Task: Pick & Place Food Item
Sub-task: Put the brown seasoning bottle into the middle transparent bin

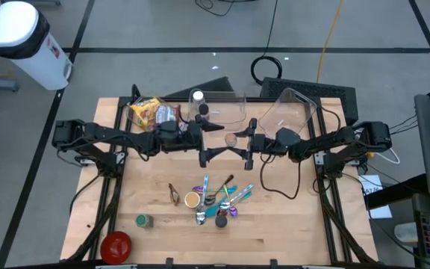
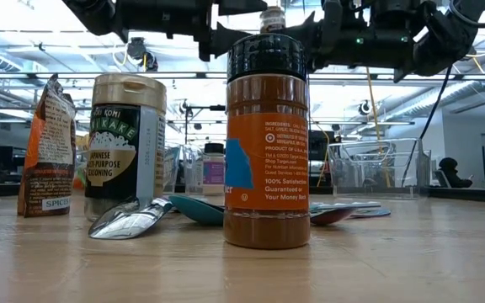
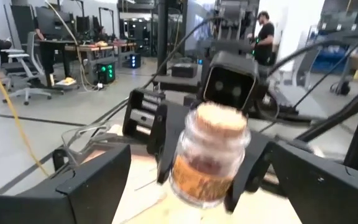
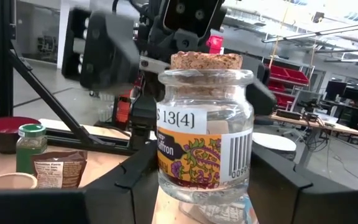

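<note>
Your right tool (image 4: 197, 186) grasps cork-topped jar (image 4: 205, 130) mid-air (handover zone); left tool (image 3: 191, 180) released, at its 9 o'clock; placing remains.

Both arms met mid-table, blocking the centre above the boards. Below them, the utensil clutter (image 1: 219, 202) and spice bottle (image 2: 267, 143) filled the middle front. Clear bins (image 1: 290, 112) and snack bag (image 1: 146, 112) walled the back. Side edges lay open.

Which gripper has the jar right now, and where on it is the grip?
The right gripper holds the cork-topped saffron jar by its lower glass body. The left gripper faces it, open and empty.
</note>
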Controlling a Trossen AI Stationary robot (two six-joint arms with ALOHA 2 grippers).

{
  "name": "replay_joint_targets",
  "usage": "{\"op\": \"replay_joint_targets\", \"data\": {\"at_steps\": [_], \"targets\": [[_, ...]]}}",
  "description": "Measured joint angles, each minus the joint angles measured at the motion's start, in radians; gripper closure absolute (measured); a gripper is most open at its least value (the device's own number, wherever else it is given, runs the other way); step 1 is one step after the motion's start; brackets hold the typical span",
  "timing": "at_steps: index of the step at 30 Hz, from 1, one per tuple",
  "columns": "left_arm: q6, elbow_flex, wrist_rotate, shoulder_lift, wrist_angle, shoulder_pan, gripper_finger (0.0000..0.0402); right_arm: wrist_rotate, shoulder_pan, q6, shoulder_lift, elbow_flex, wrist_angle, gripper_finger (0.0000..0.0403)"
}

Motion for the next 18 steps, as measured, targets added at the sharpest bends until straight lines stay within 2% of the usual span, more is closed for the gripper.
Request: {"op": "replay_joint_targets", "data": {"at_steps": [9, 18], "targets": [[0.048, 0.0, 0.001, 0.042, -0.006, 0.005, 0.0007, -0.001, 0.0, 0.004, -0.001, 0.0, 0.015, 0.0219], [0.138, 0.0, 0.0, 0.141, 0.205, 0.006, 0.0007, -0.004, 0.0, 0.022, -0.001, 0.0, 0.014, 0.0218]]}}
